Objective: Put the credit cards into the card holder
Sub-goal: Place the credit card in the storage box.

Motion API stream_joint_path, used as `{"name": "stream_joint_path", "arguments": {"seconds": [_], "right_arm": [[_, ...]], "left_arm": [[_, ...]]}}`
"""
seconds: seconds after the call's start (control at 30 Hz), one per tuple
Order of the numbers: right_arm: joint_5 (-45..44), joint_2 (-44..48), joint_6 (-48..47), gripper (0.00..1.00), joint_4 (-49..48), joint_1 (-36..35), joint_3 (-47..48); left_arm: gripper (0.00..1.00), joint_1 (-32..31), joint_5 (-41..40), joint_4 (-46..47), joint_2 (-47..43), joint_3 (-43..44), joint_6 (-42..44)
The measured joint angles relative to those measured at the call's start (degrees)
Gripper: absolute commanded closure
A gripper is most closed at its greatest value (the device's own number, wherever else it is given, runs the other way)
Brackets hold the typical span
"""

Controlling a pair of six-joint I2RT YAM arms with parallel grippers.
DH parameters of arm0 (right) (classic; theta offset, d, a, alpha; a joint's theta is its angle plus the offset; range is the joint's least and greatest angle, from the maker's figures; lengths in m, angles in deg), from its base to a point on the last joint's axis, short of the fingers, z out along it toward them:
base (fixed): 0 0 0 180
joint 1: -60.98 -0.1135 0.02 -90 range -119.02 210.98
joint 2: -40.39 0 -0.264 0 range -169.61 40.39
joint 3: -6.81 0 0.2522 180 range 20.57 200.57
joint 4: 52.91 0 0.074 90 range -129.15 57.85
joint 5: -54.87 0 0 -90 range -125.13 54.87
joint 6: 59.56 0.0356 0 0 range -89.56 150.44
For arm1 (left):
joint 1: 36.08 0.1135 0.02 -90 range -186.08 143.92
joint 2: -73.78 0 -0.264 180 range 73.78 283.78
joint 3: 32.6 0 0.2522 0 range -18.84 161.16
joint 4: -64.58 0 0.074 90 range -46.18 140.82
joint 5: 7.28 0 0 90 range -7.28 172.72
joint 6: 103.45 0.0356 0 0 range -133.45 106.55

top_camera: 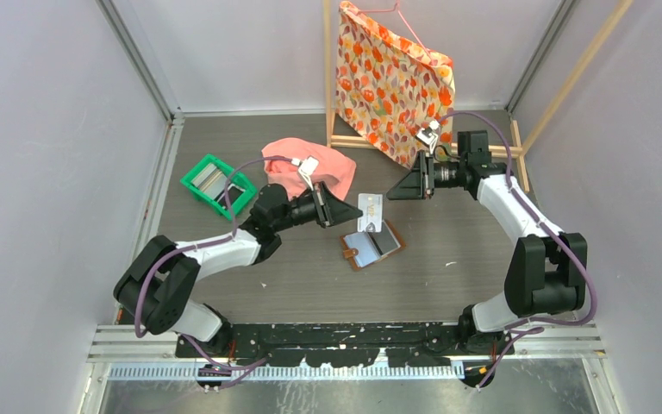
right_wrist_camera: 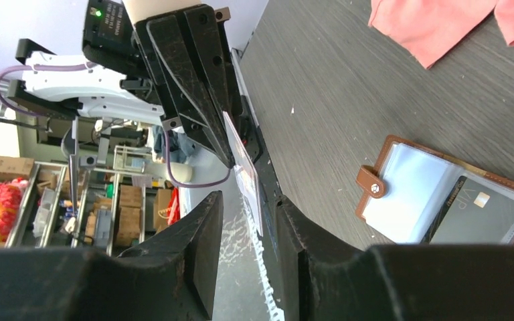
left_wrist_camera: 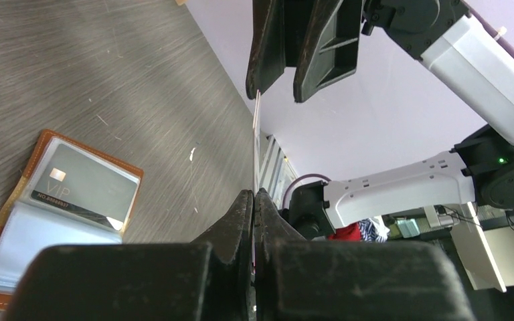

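The brown card holder lies open on the table, pale pockets up, with a grey VIP credit card in one pocket. My left gripper is shut on a white credit card, held flat above the holder. In the left wrist view this card rises from my shut left gripper toward the right gripper. My right gripper stands open, and the card's free end is just short of its fingertips. More credit cards stand in the green tray.
A pink cloth lies behind the left arm, beside the green tray. A floral cloth hangs on a wooden rack at the back, close behind the right arm. Grey walls enclose the table.
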Motion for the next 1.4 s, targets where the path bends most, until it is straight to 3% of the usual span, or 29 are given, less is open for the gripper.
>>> {"name": "stream_joint_path", "arguments": {"seconds": [0.43, 1.1, 1.2, 1.3, 1.4], "right_arm": [[2.27, 0.17, -23.63, 0.59, 21.46, -1.86, 4.35], [1.11, 0.15, -29.99, 0.59, 26.97, -4.48, 5.55], [-0.02, 0.15, -31.5, 0.59, 28.37, -4.48, 6.25], [-2.21, 0.15, -32.79, 0.59, 29.46, -4.48, 7.02], [-4.61, 0.11, -33.79, 0.59, 30.27, -4.48, 7.56]], "left_arm": [[1.0, 7.52, 13.38, 1.64, -3.02, -1.11, -0.17], [1.0, 9.94, 21.46, 2.03, -3.72, -1.03, -0.24], [1.0, 12.96, 23.58, -5.25, -6.01, 0.2, 3.23], [1.0, 18.03, 23.5, -26.73, -9.77, 6.67, 14.53], [1.0, 24.72, 16.85, -54.34, -12.04, 19.56, 31.95]]}}
